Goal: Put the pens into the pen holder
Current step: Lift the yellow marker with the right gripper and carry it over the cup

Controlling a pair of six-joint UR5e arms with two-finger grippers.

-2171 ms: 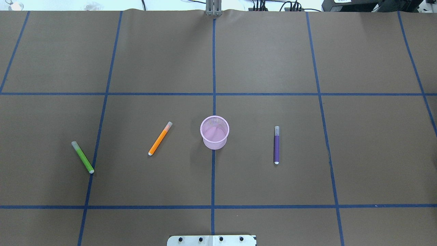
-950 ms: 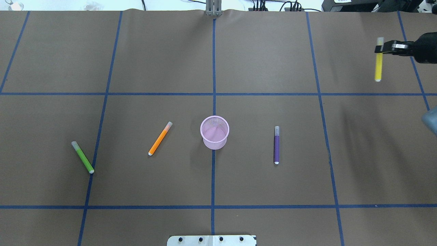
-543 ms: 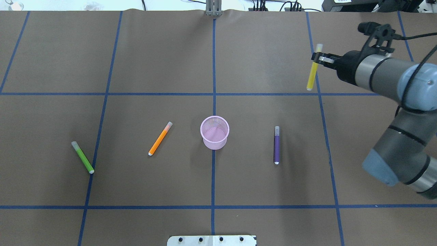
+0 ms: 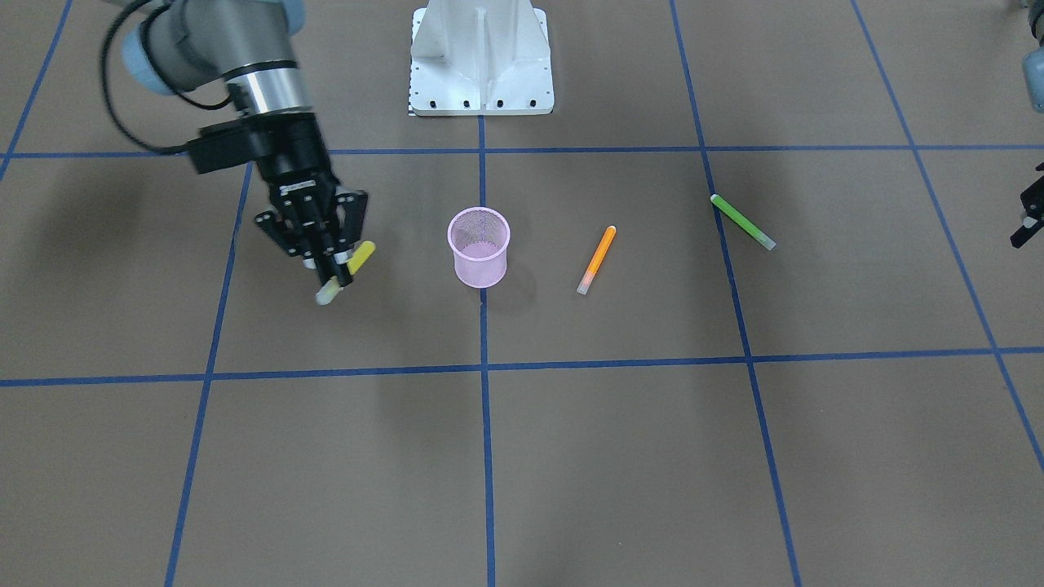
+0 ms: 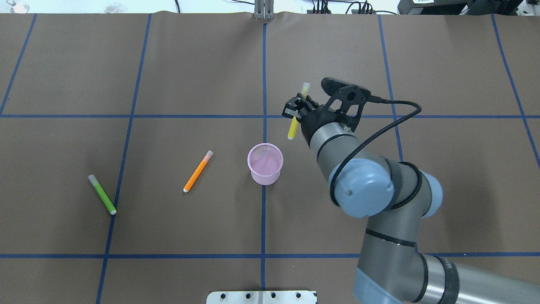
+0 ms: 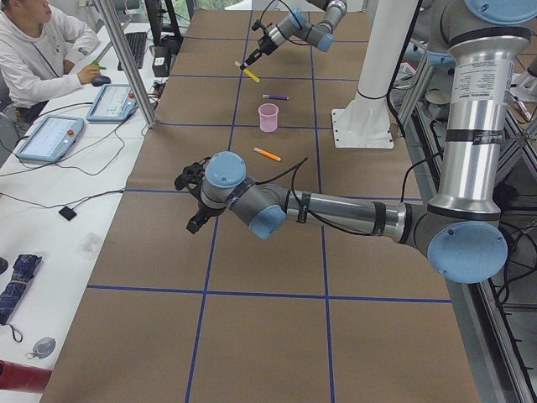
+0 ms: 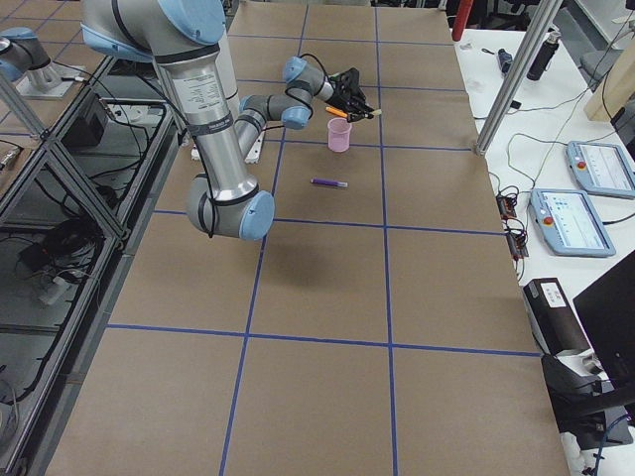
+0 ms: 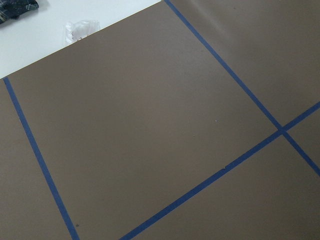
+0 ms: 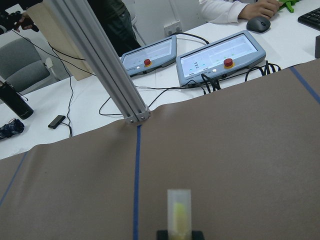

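- The right end effector [image 5: 297,110] was closed on the yellow pen [image 5: 292,130], gripping it partway along the barrel, above the table [image 5: 190,63].
- The yellow pen hung tilted in the air. Its whitish cap end [image 5: 304,87] pointed away from the robot's base and its yellow end pointed down toward the pen holder [image 5: 265,179].
- In the overhead view the pen's lower end was near the holder's rim, on the robot's right and far side, but not over the opening.
- The pink mesh pen holder stood upright on the centre blue tape line [image 5: 263,219], with no pen visible inside it.
- The orange pen [image 5: 197,171] lay flat on the table to the holder's left, near it but not touching.
- The green pen [image 5: 102,195] lay flat further left, across a blue line, well apart from the holder.
- The purple pen [image 7: 328,182] lay flat on the table on the holder's right, hidden by the right arm in the overhead view.
- The left end effector [image 4: 1028,217] hung at the table's left end, well apart from every pen. I could not tell how far open it was.
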